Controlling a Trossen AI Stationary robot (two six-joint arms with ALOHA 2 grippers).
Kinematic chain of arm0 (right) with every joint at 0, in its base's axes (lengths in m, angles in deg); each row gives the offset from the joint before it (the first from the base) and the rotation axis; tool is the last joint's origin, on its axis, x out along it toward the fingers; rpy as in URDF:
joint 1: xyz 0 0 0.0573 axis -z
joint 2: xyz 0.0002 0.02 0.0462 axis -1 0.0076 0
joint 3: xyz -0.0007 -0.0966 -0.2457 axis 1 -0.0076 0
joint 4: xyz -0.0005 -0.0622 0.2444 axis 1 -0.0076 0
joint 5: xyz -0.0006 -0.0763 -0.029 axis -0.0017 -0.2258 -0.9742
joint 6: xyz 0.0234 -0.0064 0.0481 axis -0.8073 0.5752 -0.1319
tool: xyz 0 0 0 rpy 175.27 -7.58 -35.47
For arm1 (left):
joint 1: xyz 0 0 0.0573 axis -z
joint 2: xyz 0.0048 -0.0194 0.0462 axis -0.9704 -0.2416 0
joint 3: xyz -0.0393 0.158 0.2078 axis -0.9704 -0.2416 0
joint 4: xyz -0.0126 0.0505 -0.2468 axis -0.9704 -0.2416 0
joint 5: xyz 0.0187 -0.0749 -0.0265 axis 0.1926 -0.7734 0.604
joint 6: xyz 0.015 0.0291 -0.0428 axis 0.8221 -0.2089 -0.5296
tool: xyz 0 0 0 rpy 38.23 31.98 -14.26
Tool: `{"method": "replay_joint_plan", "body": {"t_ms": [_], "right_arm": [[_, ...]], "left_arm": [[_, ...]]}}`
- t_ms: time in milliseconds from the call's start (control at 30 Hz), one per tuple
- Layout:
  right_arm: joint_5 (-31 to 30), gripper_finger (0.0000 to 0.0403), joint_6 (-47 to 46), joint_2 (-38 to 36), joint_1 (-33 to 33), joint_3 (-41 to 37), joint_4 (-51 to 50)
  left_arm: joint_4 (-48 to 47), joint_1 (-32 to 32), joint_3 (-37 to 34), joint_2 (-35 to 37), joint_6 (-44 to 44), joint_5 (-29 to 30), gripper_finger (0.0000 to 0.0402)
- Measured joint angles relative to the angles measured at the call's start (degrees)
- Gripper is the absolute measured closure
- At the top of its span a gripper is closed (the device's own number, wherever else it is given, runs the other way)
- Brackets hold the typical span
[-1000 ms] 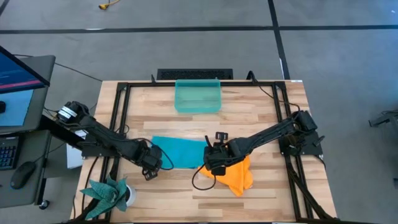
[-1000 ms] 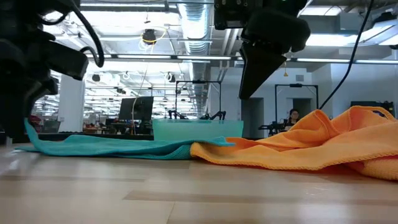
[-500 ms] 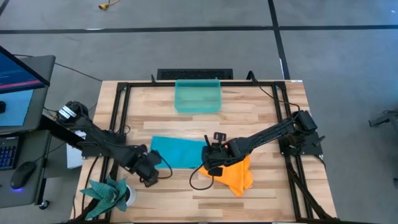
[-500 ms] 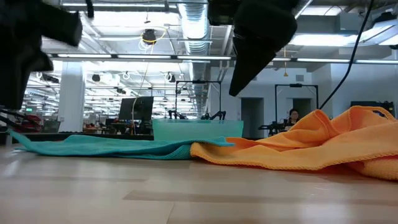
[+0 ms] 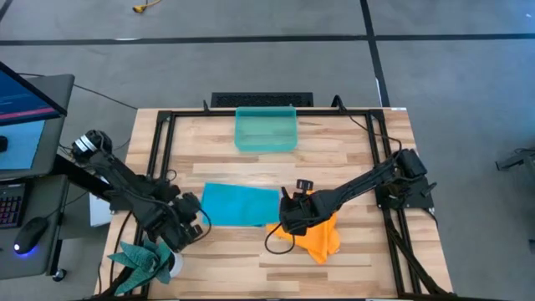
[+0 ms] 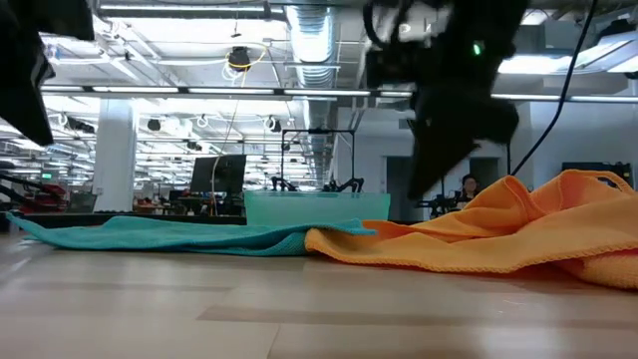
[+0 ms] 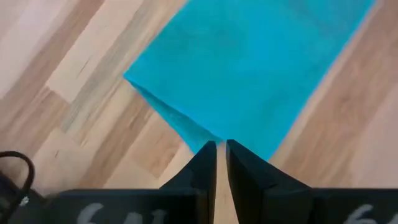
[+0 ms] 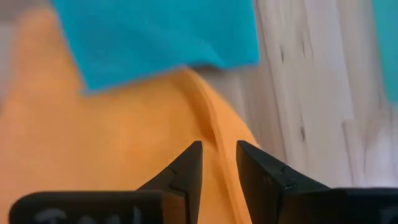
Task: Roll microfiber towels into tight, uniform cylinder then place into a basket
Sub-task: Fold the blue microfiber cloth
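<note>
The teal-blue towel (image 5: 238,204) lies spread flat on the table's middle; it also shows in the left wrist view (image 7: 249,68). Its right near corner (image 8: 161,43) lies over the edge of the orange-yellow towel (image 5: 319,238), which lies crumpled on the table (image 6: 498,234). My left gripper (image 5: 193,220) hovers off the teal towel's left near corner, its fingers (image 7: 205,165) a narrow gap apart, empty. My right gripper (image 5: 287,224) hangs above the orange towel's left edge (image 8: 211,124), slightly open and empty. The teal-green basket (image 5: 266,130) stands at the far middle.
A green spiky plant in a white pot (image 5: 149,259) stands at the near left corner, close to my left arm. Black frame rails (image 5: 159,150) run along the table's left, right and far sides. Bare wood (image 5: 251,267) lies in front of the towels.
My left gripper has come away from the teal towel's left near corner, which was lifted and has dropped flat, and has risen. My right gripper has shifted slightly toward the table's right and down over the orange towel.
</note>
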Motion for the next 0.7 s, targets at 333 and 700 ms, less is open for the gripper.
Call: {"method": "replay_joint_plan", "body": {"t_ms": [333, 700], "right_arm": [[-1.03, 0.0283, -2.65, -5.49, 1.99, -8.13, -1.46], [-5.84, 0.0283, -8.63, -28.73, 2.65, -20.98, 8.58]], "left_arm": [[13.64, -3.75, -14.83, 15.19, -0.05, 8.47, 0.0399], [16.57, -8.94, -15.06, 25.19, 11.30, 9.67, 0.0401]]}}
